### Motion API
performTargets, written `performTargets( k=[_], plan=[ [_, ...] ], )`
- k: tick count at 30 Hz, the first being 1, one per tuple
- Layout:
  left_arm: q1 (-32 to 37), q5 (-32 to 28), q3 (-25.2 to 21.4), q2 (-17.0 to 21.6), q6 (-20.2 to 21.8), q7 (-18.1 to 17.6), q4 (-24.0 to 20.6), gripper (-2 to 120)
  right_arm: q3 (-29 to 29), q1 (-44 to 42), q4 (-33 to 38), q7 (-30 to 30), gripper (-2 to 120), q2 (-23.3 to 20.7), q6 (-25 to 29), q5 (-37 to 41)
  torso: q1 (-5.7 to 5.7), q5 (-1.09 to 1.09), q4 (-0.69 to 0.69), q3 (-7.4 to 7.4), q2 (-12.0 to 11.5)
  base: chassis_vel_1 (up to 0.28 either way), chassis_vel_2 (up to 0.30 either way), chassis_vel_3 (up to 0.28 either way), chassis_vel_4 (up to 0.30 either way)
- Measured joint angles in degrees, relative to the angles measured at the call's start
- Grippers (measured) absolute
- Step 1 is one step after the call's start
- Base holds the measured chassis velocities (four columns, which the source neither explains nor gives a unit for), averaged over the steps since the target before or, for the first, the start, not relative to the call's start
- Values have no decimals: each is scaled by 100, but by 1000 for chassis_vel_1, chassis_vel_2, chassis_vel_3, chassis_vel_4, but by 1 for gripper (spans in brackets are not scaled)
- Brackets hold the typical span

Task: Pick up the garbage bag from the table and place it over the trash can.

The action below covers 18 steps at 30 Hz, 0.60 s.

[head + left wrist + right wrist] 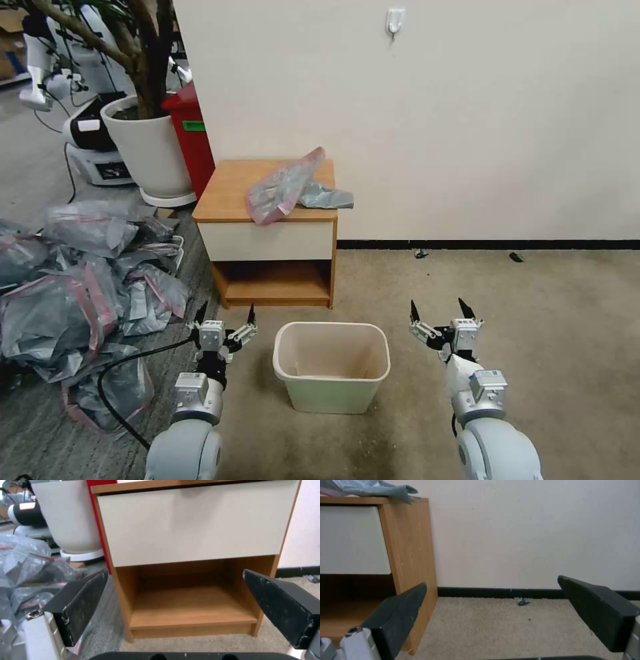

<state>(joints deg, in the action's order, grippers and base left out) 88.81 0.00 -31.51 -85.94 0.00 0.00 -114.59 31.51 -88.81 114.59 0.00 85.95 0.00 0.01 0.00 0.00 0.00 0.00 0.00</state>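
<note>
Writing: none legible; a green label (194, 125) on the red box (192, 137) is too small to read.
Trash can (331, 365): upright on the carpet just in front of the tabletop (235, 183), nothing visible inside.
Garbage bag (288, 186): crumpled on the tabletop, behind the trash can, one grey corner hanging past the edge.
Plant pot (151, 148): holds a tree, beyond the trash can beside the red box.
Bag heap (80, 280): on the floor, left of the trash can.
Left tool (225, 316): just left of the trash can, fingers apart, nothing held.
Right tool (439, 311): right of the trash can, fingers apart, nothing held.
</note>
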Motion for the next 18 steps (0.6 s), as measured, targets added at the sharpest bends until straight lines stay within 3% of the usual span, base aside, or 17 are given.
performTargets(
  k=[18],
  plan=[
    [0,0,0,0,0,0,0,100,0,0,0,0,100,0,0,0,0,0,0,0,0,0,0,0,0]
  ],
)
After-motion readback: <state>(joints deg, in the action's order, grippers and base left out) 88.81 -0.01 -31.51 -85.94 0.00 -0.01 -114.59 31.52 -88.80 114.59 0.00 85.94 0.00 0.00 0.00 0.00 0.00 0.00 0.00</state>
